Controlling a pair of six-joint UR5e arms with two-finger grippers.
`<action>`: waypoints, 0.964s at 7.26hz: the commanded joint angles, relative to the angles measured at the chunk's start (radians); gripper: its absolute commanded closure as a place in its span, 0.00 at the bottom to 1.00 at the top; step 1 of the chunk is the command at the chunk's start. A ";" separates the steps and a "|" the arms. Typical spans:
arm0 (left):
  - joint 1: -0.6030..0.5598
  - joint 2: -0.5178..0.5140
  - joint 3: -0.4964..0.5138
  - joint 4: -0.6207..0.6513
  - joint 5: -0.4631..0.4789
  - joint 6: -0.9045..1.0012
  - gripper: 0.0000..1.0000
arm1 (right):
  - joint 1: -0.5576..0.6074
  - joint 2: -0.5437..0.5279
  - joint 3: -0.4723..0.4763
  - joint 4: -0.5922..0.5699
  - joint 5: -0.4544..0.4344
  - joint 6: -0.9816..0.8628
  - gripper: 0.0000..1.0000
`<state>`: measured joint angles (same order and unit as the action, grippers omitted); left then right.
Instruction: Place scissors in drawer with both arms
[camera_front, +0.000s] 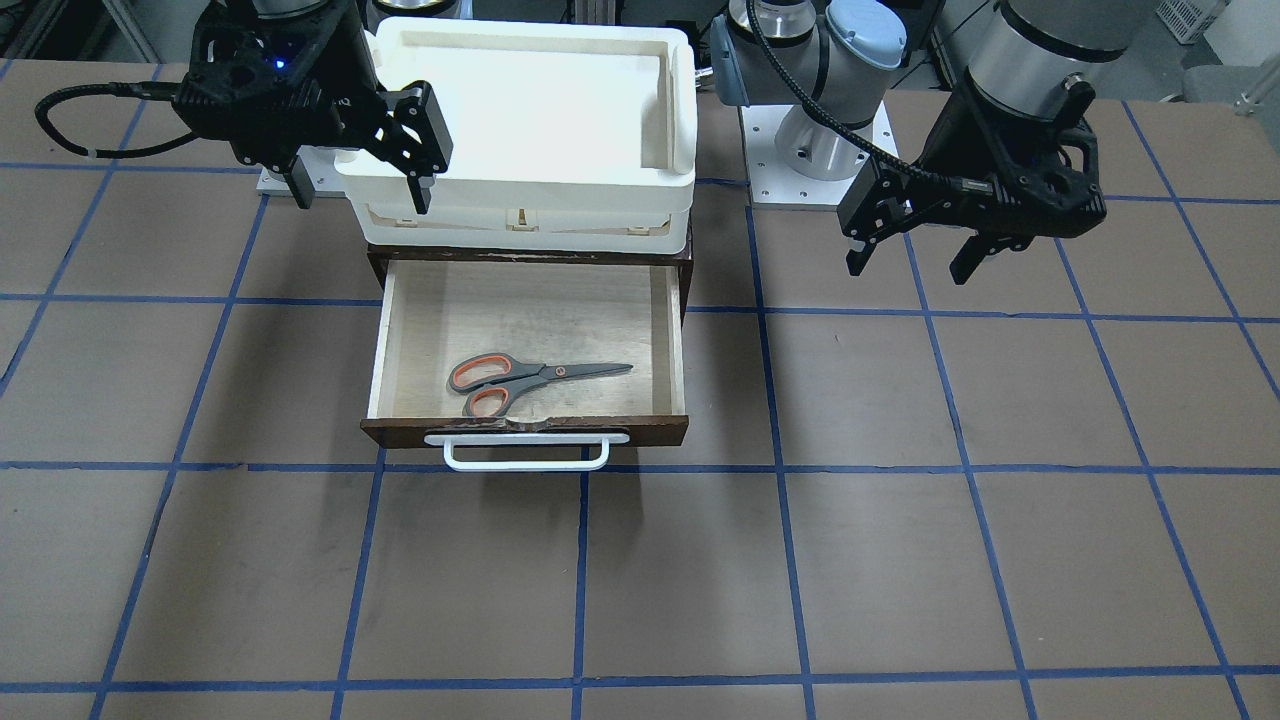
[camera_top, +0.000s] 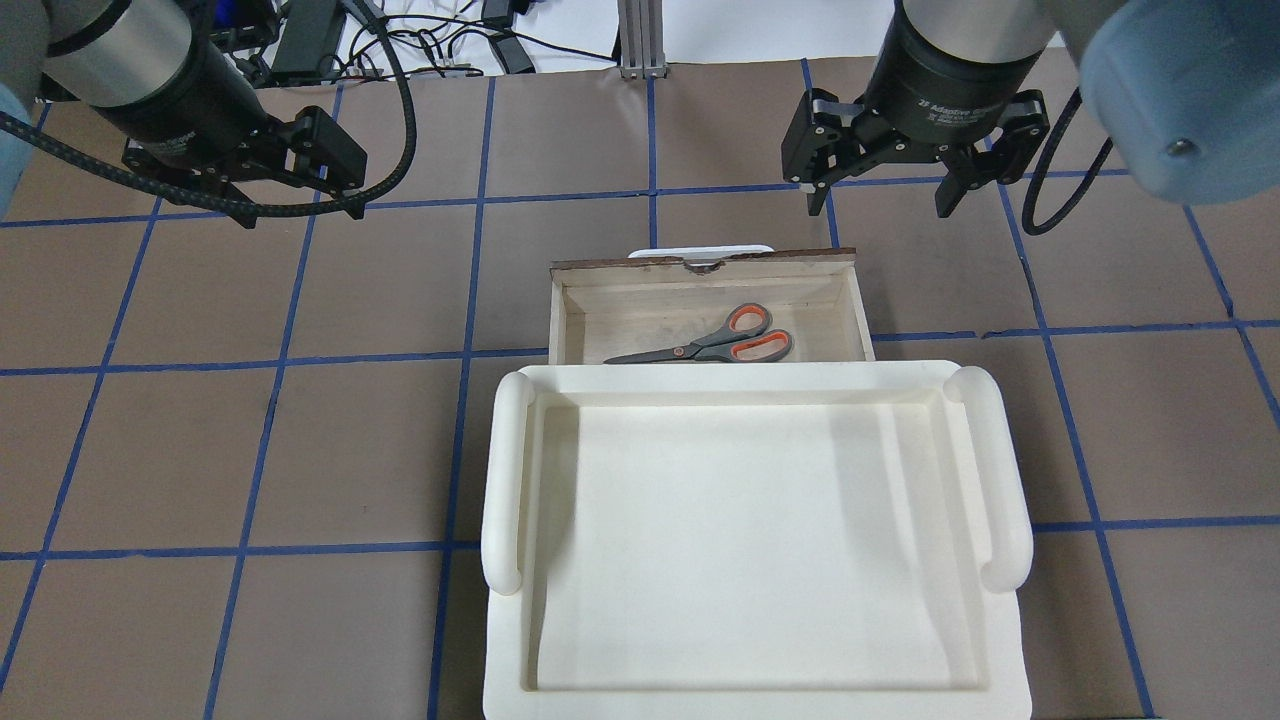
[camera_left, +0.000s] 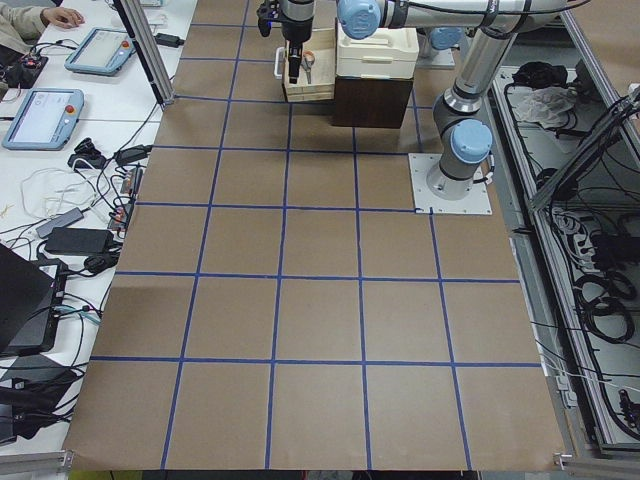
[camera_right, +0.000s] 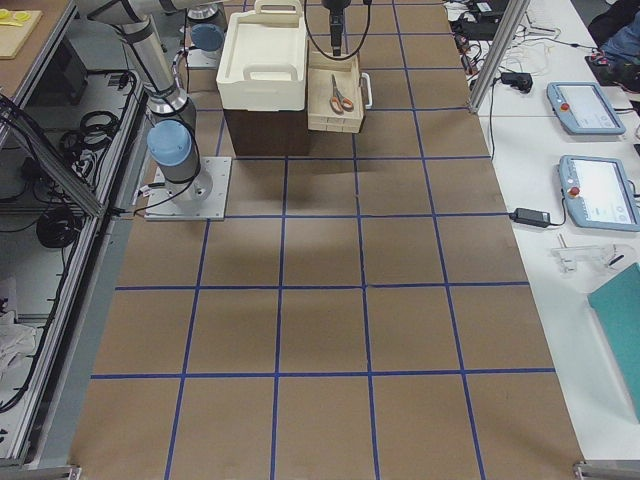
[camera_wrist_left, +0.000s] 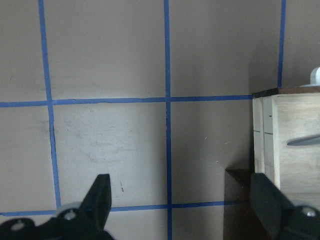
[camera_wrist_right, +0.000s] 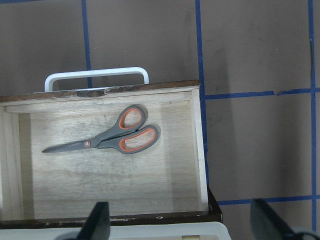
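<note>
The scissors (camera_front: 530, 378) lie flat in the open drawer (camera_front: 378, 340), blades toward the robot's left; they also show in the overhead view (camera_top: 715, 345) and the right wrist view (camera_wrist_right: 107, 141). The drawer's white bar handle (camera_front: 525, 452) faces away from the robot. My right gripper (camera_top: 880, 200) is open and empty, high above the right part of the open drawer. My left gripper (camera_top: 300, 205) is open and empty, over bare table well to the left of the drawer (camera_wrist_left: 280, 130).
A large white plastic tray (camera_top: 505, 470) sits on top of the dark cabinet that holds the drawer. The brown table (camera_front: 900, 560) carries a blue tape grid. Arm bases stand behind the tray.
</note>
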<state>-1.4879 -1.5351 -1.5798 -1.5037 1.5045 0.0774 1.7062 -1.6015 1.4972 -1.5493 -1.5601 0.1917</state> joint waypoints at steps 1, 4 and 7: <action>-0.043 0.021 0.000 -0.004 0.038 -0.028 0.00 | 0.001 0.000 0.000 0.000 0.000 0.000 0.00; -0.086 0.024 0.000 -0.003 0.045 -0.080 0.00 | 0.001 0.000 0.000 0.000 0.000 0.000 0.00; -0.086 0.026 0.000 -0.003 0.043 -0.080 0.00 | 0.001 0.000 0.000 0.000 0.000 0.000 0.00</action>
<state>-1.5733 -1.5091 -1.5800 -1.5064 1.5479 -0.0025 1.7073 -1.6015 1.4972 -1.5503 -1.5601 0.1917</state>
